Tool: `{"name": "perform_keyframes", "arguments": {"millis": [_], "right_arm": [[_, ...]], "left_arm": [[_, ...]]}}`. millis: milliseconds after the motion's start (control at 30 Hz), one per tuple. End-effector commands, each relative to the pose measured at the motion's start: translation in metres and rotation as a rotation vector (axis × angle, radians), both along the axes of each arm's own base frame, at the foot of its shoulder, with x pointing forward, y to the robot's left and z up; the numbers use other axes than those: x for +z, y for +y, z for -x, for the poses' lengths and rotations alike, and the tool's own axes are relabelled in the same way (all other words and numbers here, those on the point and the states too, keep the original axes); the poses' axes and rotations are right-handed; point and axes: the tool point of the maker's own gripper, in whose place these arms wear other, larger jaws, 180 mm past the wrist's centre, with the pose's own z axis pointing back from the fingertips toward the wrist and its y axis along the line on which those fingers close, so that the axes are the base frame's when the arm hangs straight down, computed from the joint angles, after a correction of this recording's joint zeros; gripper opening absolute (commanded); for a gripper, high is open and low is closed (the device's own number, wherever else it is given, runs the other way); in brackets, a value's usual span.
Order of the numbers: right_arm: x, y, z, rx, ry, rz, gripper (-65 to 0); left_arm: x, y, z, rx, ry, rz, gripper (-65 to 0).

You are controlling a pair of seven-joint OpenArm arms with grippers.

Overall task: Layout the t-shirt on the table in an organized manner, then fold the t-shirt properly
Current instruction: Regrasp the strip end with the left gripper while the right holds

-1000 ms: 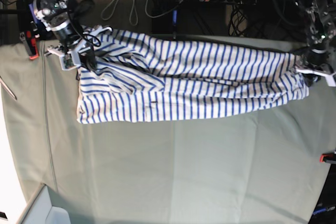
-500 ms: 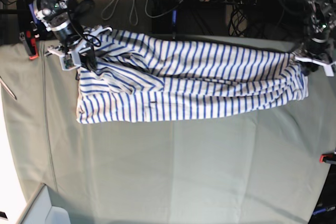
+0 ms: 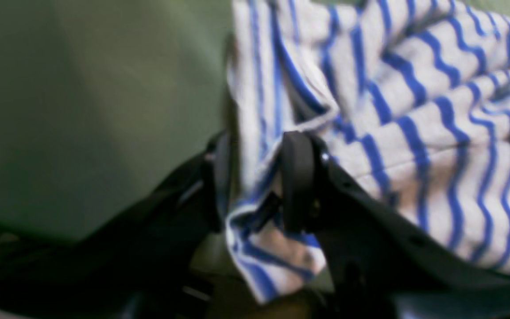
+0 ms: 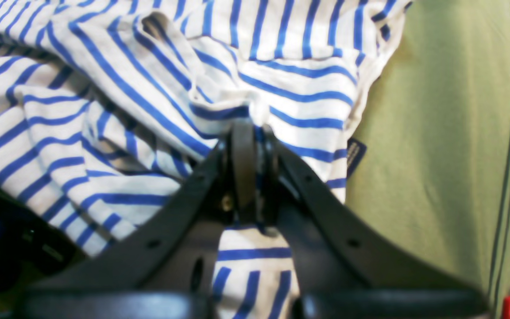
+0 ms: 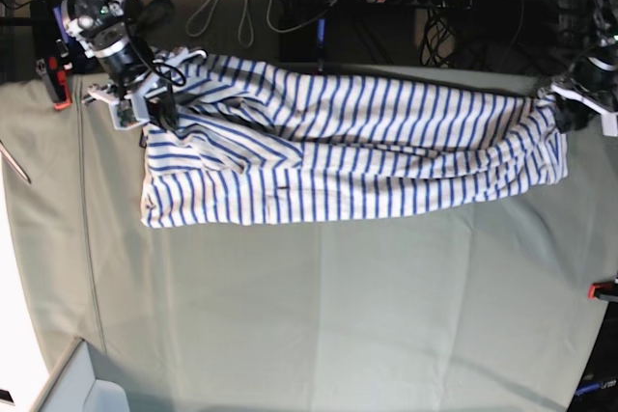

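Right gripper [image 4: 249, 173]: two matte black plastic fingers widening toward a broad black base, each pierced by small round holes, with thick rounded black pads [image 4: 242, 168] at the tips and a brass-coloured screw beside them. Left gripper [image 3: 259, 181]: the same black fingers and rounded pads [image 3: 297, 179], blurred. In the base view, both arms are black jointed segments with white bands, trailing black cables.

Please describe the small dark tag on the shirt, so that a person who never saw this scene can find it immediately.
On the grey-green table lies a striped t-shirt, stretched between two grippers. In the right wrist view, just right of the right gripper, the tag hangs at the shirt's edge. It is the only solid navy patch among the blue stripes.
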Motion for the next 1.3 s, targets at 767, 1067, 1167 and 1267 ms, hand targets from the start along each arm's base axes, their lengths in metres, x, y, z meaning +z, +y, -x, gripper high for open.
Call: {"name": "perform_keyframes", "arguments": {"millis": [767, 1067, 1167, 1267], "right_arm": [[0.071, 0.003, 0.011, 0.056, -0.157, 0.078, -65.0], [0.041, 0.001, 0.038, 0.045, -0.049, 0.054, -65.0], [0.023, 0.001, 0.047, 0.036, 0.001, 0.033, -65.0], [0.004, 0.001, 0.054, 0.024, 0.051, 0.01, -65.0]], "left_arm": [[0.039, 0.044, -0.041, 0.109, -0.092, -0.009, -45.9], [0.035, 0.048, -0.048, 0.131, -0.082, 0.012, -45.9], [0.039, 0.047, -0.055, 0.128, -0.096, 0.012, -45.9], [0.041, 0.047, -0.057, 0.129, -0.1, 0.011, -45.3]]}}
